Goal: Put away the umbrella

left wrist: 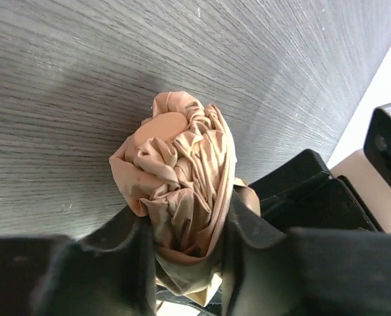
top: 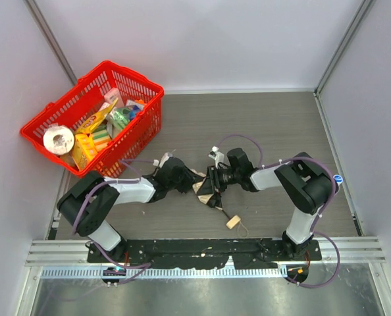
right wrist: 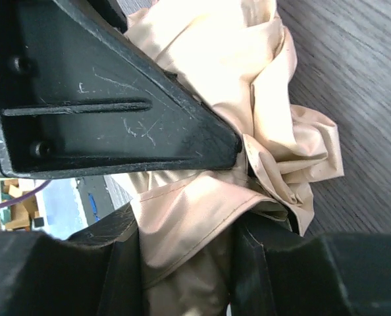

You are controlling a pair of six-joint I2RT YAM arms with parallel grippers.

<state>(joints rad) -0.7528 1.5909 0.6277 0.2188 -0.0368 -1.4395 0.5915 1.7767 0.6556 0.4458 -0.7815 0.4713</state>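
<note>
The beige umbrella [top: 200, 185] lies folded on the table between my two arms, its small tan handle [top: 233, 222] with a cord loop resting nearer the front. My left gripper [top: 182, 179] is shut on the bunched fabric from the left; in the left wrist view the crumpled cloth [left wrist: 176, 178] fills the gap between the fingers [left wrist: 245, 243]. My right gripper [top: 213, 181] is shut on the fabric from the right; in the right wrist view the cloth [right wrist: 195, 224] is pinched between its fingers [right wrist: 261, 257]. The left gripper's black body [right wrist: 97, 99] crosses that view.
A red basket [top: 93, 118] stands at the back left, holding a roll of tape, sponges and packets. Grey walls close the table at the back, the left and the right. A metal rail [top: 202, 253] runs along the front edge.
</note>
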